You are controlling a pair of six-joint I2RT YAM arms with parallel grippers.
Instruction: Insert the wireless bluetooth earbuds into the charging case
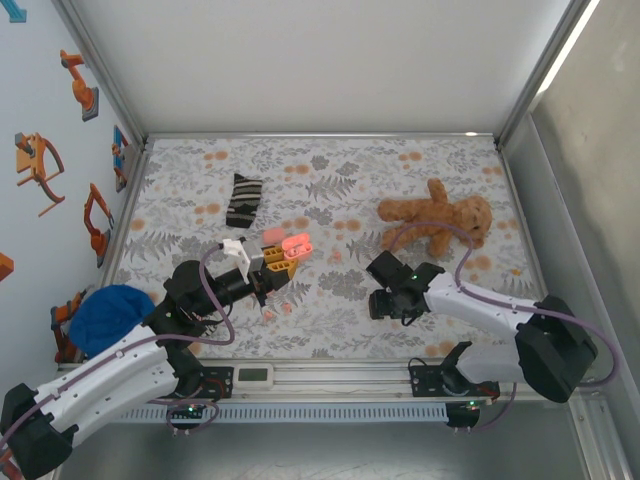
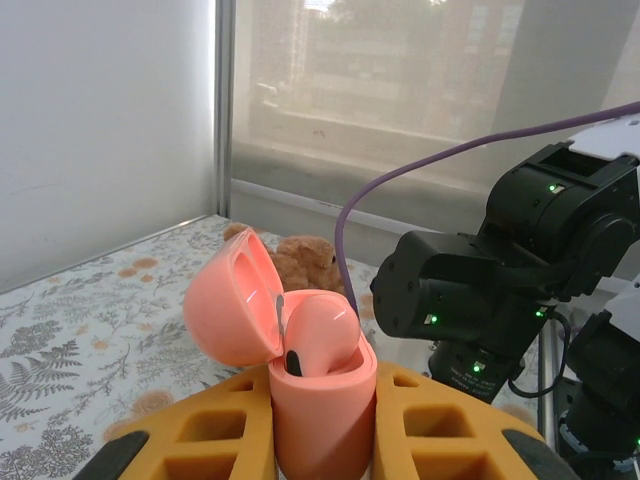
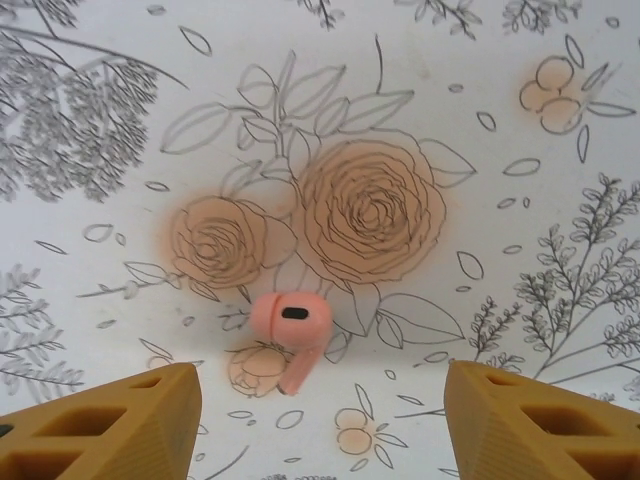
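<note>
Your left gripper (image 1: 272,268) clamps the lid-up charging case (image 2: 320,400), one earbud (image 2: 322,335) inside; your right gripper (image 3: 320,420), jaws spread, hangs over a loose earbud (image 3: 290,335) on the cloth (image 3: 480,120).

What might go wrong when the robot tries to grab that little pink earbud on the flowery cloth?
The loose earbud is tiny and rounded and lies flat under the open right claw, so it may slip or skid away when pinched. The charging case, gripped by the left claw, has a seated earbud inside and its lid stands open close by. The second one might bump either and miss its place.
</note>
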